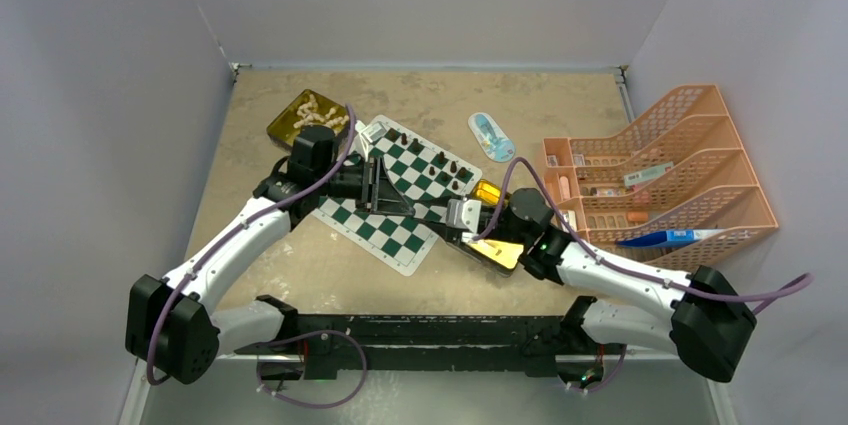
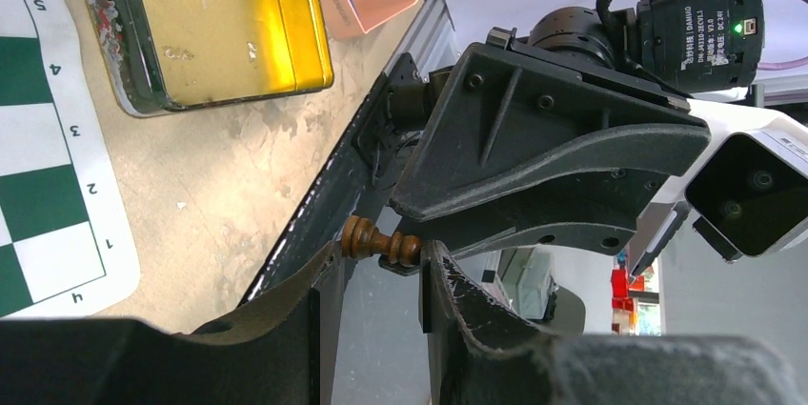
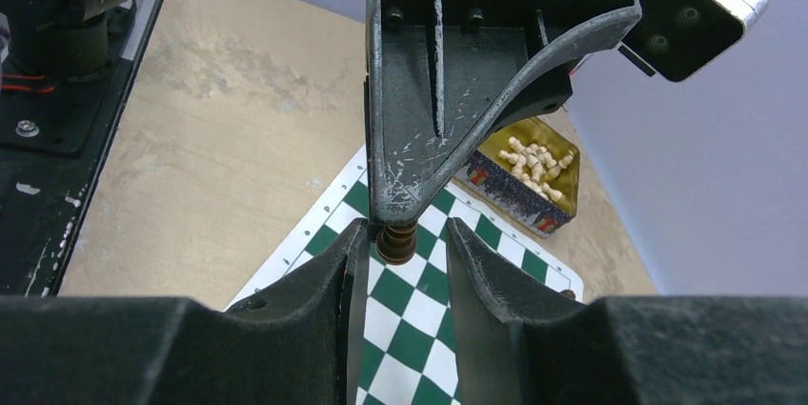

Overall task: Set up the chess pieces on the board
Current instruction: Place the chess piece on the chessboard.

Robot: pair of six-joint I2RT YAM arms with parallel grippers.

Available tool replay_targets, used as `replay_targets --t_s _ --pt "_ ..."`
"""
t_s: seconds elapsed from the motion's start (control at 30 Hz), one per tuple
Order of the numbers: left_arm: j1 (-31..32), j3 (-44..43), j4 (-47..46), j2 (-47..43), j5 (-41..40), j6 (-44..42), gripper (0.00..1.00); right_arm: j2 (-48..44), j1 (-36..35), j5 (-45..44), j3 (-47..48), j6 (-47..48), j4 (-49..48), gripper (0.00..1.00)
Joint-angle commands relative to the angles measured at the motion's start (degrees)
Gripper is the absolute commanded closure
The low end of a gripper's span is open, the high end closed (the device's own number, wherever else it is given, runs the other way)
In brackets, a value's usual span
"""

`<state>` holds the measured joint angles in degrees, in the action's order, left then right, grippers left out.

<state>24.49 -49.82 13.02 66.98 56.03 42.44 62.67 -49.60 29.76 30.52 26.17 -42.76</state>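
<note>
Left end effector (image 2: 381,260) pinches a ribbed dark-brown chess piece (image 2: 374,241); right end effector (image 3: 405,232) half-open around it.

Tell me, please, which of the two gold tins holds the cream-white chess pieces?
The tin at the table's far left beyond the board; the other tin near the right arm shows none.

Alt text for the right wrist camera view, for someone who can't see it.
The left gripper holds a dark brown chess piece inside the open right gripper, above the checkered board. A gold tin of cream pieces sits beyond.
</note>
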Motion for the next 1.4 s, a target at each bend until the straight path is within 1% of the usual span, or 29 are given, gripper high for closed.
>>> replay_targets --t_s 0.0,0.17,0.3,0.43,0.5,0.53,0.57,0.6,0.67,0.77,0.9,0.97,1.0,1.07,1.2,1.37 --pt "-0.3 -0.6 -2.2 -0.2 1.8 0.3 1.0 0.3 -0.5 0.7 3.1 -1.0 -1.4 0.63" --pt "-0.3 0.1 -3.0 -0.2 2.3 0.9 1.0 1.2 -0.5 2.4 3.7 -1.8 -2.0 0.68" --pt "-0.3 0.2 -3.1 -0.1 2.4 0.7 1.0 1.9 -0.4 3.8 3.9 -2.9 -3.0 0.7" --pt "-0.3 -1.3 -1.4 0.5 1.9 -0.6 0.99 1.7 -0.5 6.2 3.5 -3.8 -4.3 0.86" --pt "-0.3 -1.4 -1.5 0.4 2.2 -0.7 0.97 1.3 -0.5 8.8 2.6 -4.3 -5.7 0.95" --pt "-0.4 -1.2 -1.9 0.2 2.2 -0.4 0.93 1.2 -0.5 10.3 2.4 -4.6 -6.1 0.98" --pt "-0.3 -0.8 -2.0 -0.3 1.7 -0.4 0.89 1.3 -0.4 11.2 2.2 -5.1 -6.6 1.0" --pt "-0.3 -0.9 -1.6 -0.9 0.7 -0.8 0.81 1.6 -0.5 11.4 2.0 -5.7 -7.0 1.0" --pt "-0.3 -1.3 -0.3 -2.3 -1.7 -2.3 0.7 2.2 -0.4 9.5 1.8 -7.4 -7.1 1.0" --pt "-0.3 -3.8 3.0 -4.1 -6.9 -4.9 0.6 3.6 -0.4 3.2 1.4 -11.1 -8.0 1.0" --pt "-0.3 -7.9 8.0 -7.4 -19.7 -8.2 0.49 4.9 -0.5 -2.4 2.3 -14.2 -6.3 1.0" --pt "-0.3 -9.7 11.1 -8.9 -24.9 -10.1 0.4 6.4 -0.4 -3.6 3.1 -17.2 -6.4 1.0" --pt "-0.3 -10.4 12.2 -9.7 -27.3 -11.3 0.38 7.5 -0.4 -4.6 3.3 -18.0 -7.1 1.0" --pt "-0.3 -11.2 14.2 -11.9 -31.6 -13.6 0.34 10.2 -0.5 -7.4 4.1 -20.5 -8.6 1.0" --pt "-0.3 -11.0 14.7 -15.9 -37.1 -19.4 0.31 17.0 -0.4 -12.4 9.1 -21.5 -6.6 1.0" --pt "-0.3 -6.7 12.7 -21.5 -44.5 -25.0 0.29 26.6 -0.1 -19.1 14.1 -23.3 -8.4 1.0"
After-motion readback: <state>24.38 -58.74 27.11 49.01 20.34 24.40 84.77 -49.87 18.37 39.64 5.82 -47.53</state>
